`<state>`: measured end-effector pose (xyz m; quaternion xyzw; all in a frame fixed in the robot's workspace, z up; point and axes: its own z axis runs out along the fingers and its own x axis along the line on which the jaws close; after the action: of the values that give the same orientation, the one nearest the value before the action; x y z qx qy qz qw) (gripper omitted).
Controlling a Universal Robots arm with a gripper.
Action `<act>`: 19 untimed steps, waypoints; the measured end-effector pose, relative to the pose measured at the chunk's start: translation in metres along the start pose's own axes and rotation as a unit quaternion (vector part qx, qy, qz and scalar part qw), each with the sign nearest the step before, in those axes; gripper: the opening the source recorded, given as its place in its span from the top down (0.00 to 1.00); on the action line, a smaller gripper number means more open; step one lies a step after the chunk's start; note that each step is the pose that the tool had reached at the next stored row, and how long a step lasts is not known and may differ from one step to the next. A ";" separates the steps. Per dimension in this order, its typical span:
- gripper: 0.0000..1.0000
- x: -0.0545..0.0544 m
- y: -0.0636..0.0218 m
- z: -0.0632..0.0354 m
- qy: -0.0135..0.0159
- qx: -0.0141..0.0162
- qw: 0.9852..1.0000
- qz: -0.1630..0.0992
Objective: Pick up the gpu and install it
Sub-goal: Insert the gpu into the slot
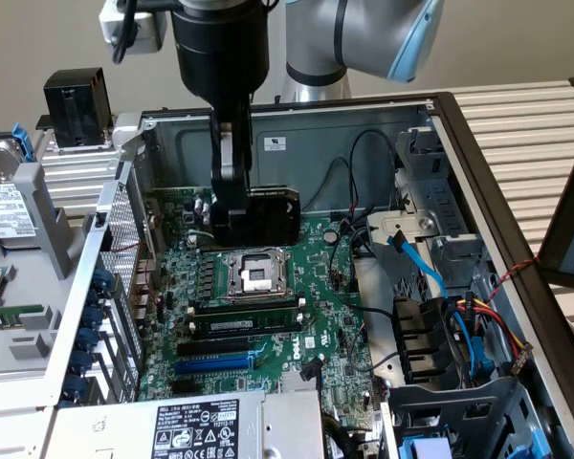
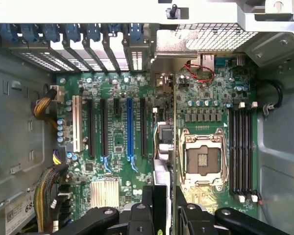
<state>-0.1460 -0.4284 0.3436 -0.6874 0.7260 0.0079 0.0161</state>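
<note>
The gpu (image 1: 271, 214) shows as a small card with a black shroud, hanging upright above the green motherboard (image 1: 277, 330) just behind the open CPU socket (image 1: 253, 273). My gripper (image 1: 231, 226) reaches straight down from above and is shut on the card's end toward the exterior view's left. In the wrist view the gpu (image 2: 162, 161) appears edge-on as a thin strip between my black fingers (image 2: 147, 198), over the board between the CPU socket (image 2: 202, 159) and the expansion slots. One blue slot (image 2: 130, 127) and black slots beside it stand empty.
The open PC case (image 1: 478, 182) surrounds the board. Blue, red and yellow cables (image 1: 464, 325) and drive bays crowd the exterior view's right. A power supply with a label (image 1: 196, 430) sits at the front. Rear slot brackets with blue clips (image 2: 93, 36) line one case wall.
</note>
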 end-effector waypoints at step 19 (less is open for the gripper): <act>0.73 0.017 0.0088 0.0294 0.007 0.002 1.000 0.001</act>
<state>-0.1554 -0.4443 0.3135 -0.6866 0.7270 0.0015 0.0118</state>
